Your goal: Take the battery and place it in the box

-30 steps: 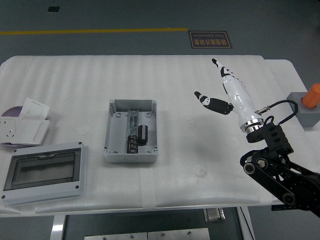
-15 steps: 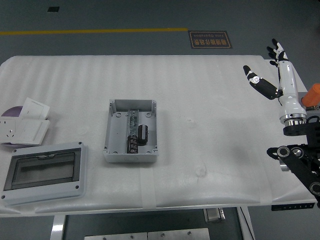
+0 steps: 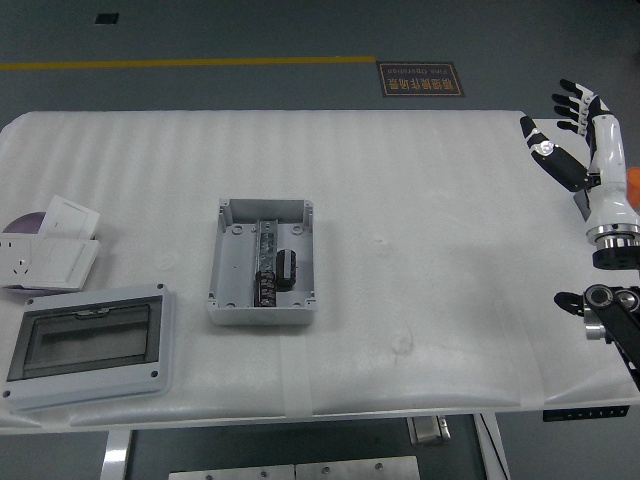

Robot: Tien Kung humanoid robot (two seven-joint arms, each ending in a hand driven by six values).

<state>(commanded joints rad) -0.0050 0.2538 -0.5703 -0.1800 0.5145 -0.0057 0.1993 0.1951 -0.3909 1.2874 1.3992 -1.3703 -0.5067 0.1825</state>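
Observation:
An open grey box lies near the middle of the white table. A black cylindrical battery lies inside it, right of a dark central strip. My right hand is raised at the table's far right edge, far from the box, with its fingers spread and holding nothing. My left arm is out of view.
The box's grey lid with a clear window lies at the front left. White switch plates and a purple disc sit at the left edge. An orange-topped grey block is partly hidden behind my right hand.
My right hand has pulled back from the middle right of the table to its far right edge and risen, with the fingers staying spread. The battery and box have not moved.

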